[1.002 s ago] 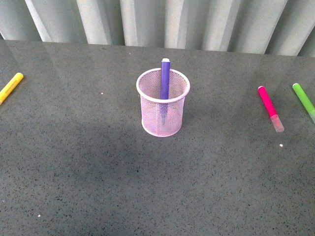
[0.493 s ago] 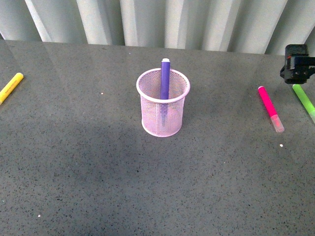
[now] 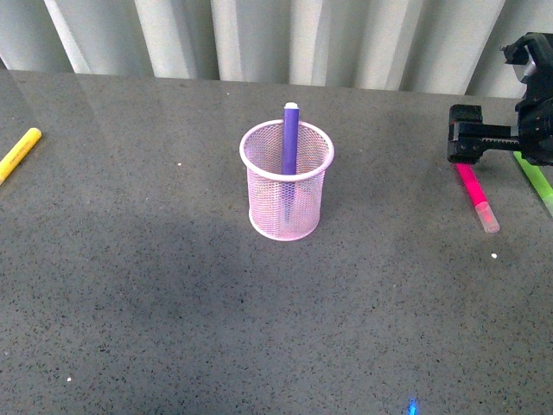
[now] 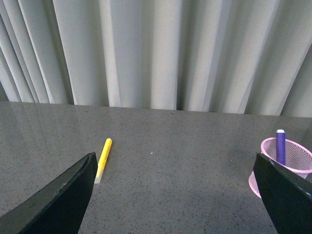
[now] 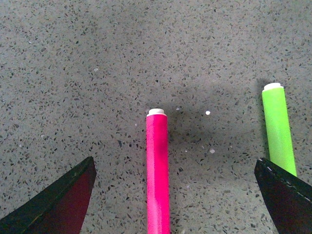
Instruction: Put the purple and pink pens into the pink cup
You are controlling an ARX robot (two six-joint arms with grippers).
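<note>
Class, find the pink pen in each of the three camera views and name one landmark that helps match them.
Front view: the pink pen lies on the table's right side, far end hidden by the right claw.
Left wrist view: not in it.
Right wrist view: it lies between the claw's fingers.
Shared landmark: the lime-green marker beside it, in front and right wrist views.

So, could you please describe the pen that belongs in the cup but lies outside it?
On the dark table, look right of the central pink cup, where two pens lie side by side. The pink pen is the one nearer the cup: magenta with a clear cap, unlike its lime-green neighbour.
</note>
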